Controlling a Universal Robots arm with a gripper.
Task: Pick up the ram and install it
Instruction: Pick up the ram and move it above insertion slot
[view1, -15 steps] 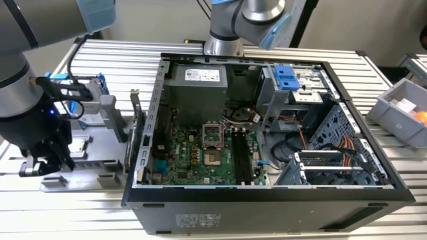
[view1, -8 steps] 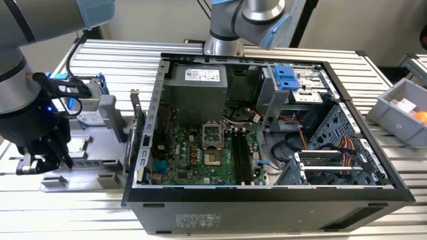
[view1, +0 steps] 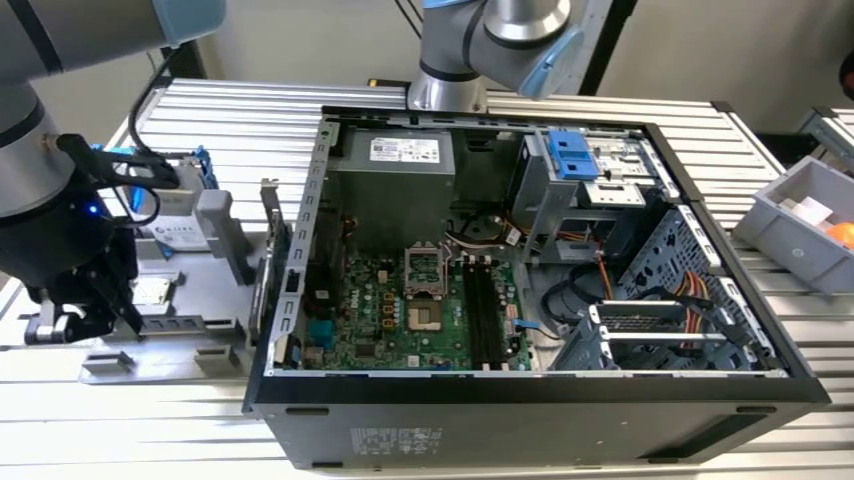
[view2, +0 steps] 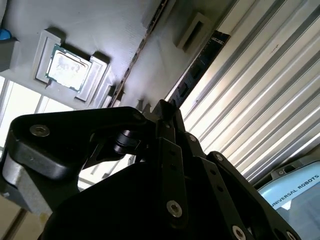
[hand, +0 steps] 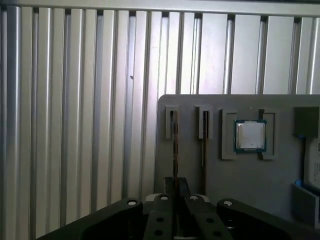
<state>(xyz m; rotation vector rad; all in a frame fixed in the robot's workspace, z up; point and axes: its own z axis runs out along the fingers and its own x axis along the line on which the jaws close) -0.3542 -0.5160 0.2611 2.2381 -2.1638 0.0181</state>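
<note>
The ram (hand: 174, 142) is a thin dark stick held on edge clear of its slot in the grey tray (hand: 245, 185). A second such stick (hand: 205, 142) stands in the neighbouring slot. My gripper (hand: 175, 184) is low over the tray, its fingers shut on the near end of the first stick. In the second wrist view the ram (view2: 202, 62) runs away from the gripper (view2: 162, 107) along the tray's edge. In the exterior view the gripper (view1: 67, 325) hangs over the tray (view1: 174, 355) at the exterior view's left.
An open computer case (view1: 294, 300) lies in the middle, its motherboard showing long black memory slots (view1: 483, 315). A square silver processor (hand: 250, 135) and a hard drive (view1: 187, 235) also sit on the tray. A grey bin (view1: 807, 225) stands at the exterior view's right.
</note>
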